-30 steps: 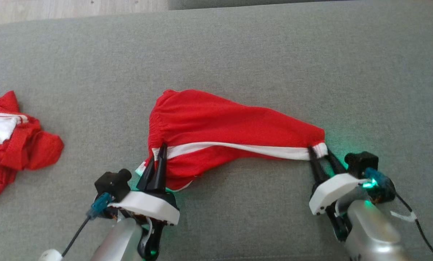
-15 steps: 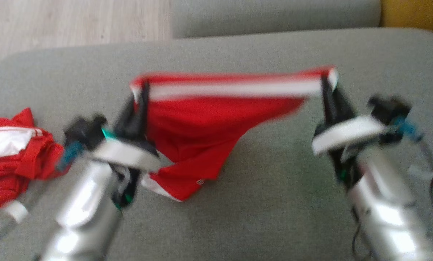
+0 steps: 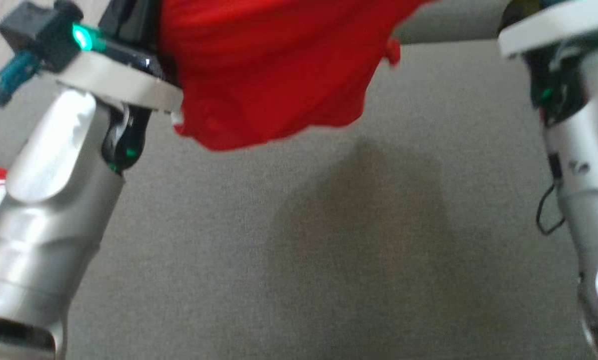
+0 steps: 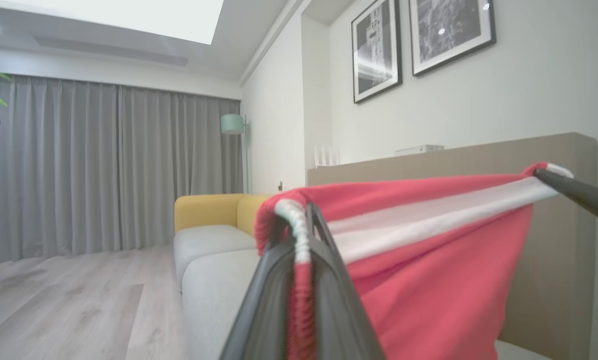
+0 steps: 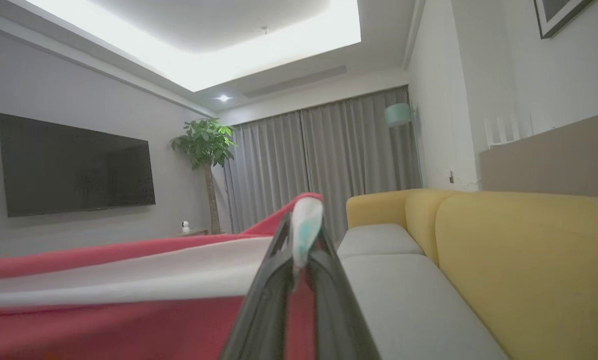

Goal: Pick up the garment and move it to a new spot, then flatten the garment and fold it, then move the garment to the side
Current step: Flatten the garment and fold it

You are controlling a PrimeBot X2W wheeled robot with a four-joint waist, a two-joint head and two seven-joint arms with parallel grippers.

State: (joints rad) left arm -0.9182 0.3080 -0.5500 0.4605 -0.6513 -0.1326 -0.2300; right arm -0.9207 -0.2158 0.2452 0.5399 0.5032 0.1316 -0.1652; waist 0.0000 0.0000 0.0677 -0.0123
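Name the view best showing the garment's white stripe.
Left wrist view: the white stripe runs whole from the left gripper to the right gripper. The right wrist view foreshortens it; the head view gives the garment's hanging red cloth.

I see the garment in bright red, with a broad white stripe running along its top edge. The fingers pinching it are black. Under it the cushion is a plain grey weave. The sofa back is mustard yellow, the curtains are grey, and the floor is pale wood grain.
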